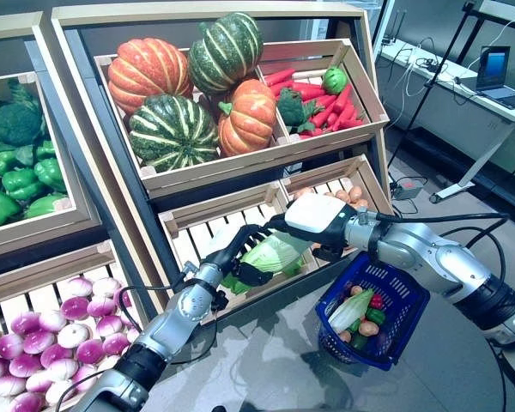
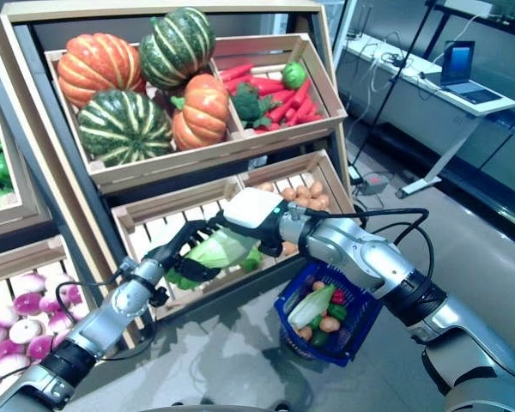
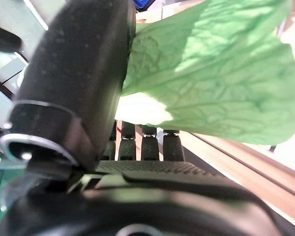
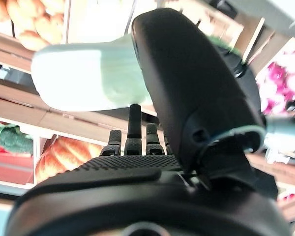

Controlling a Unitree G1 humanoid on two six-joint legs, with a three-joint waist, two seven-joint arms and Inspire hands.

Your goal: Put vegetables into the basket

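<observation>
I stand on a grey floor (image 1: 266, 360) before a tall wooden produce shelf (image 1: 112, 215); far right, a white desk (image 1: 463, 94) carries an open laptop (image 1: 498, 69). At the far left sit green peppers (image 1: 17, 180), with round purple-and-white onions (image 1: 60, 330) in the near crate below; the upper middle crate holds striped orange and green pumpkins (image 1: 189, 90), and red chillies (image 1: 326, 103) lie in the bin beside them. My left hand (image 1: 240, 249) curls its fingers round a pale green leafy cabbage (image 1: 275, 253) over the slatted middle crate; my right hand (image 1: 313, 227) meets the same cabbage from the right, thumb and fingers wide open at its white stalk end. Below my right forearm stands the blue plastic basket (image 1: 386, 296), already holding mixed vegetables (image 1: 360, 313).
</observation>
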